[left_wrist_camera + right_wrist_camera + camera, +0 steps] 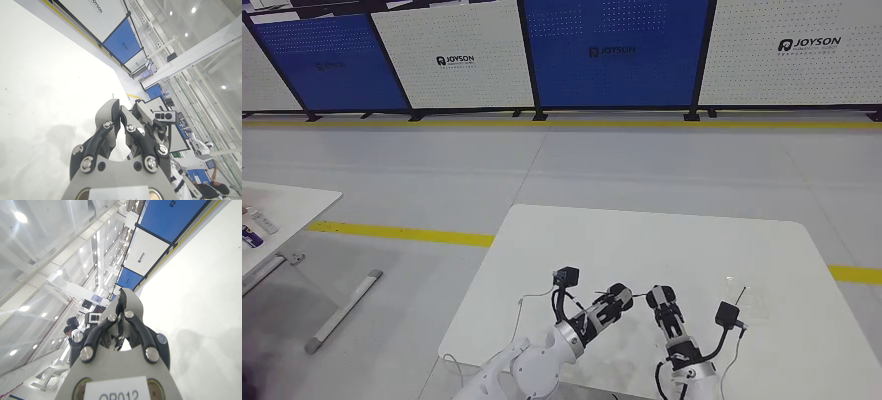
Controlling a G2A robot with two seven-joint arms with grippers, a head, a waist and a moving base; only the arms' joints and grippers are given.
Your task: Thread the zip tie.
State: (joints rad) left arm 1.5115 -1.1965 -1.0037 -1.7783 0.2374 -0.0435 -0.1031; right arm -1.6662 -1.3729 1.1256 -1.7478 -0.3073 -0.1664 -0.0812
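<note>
Setting: a white rectangular table (642, 240) fills the lower middle of the top view, on a grey floor

Left gripper: the grey-and-black two-fingered left gripper (620, 295) sits low in the frame, just right of centre, above the near part of the table, pointing toward the frame's right

Left jaws: clenched, the ribbed black pads almost meeting, pinching a thin strand

Zip tie: a very thin black plastic zip tie (113, 96) is nipped between the left gripper's pads; a short end pokes out beyond the fingertips, and another short stretch crosses one finger lower down

Right gripper: the matching grey-and-black right gripper (660, 297) is just beside the left one in the top view, a little right of centre and low in the frame, its tips close to the left gripper's tips

Right jaws: pressed together along the toothed pads (122, 300); whether the zip tie lies between them cannot be told

Other item: a small see-through object (737, 292) lies on the table to the right of both grippers, too faint to identify

Background: blue and white perforated wall panels (617, 50) line the top of the frame; a yellow floor stripe (402, 233) runs across the middle; a second white table (282, 205) shows at the left edge
</note>
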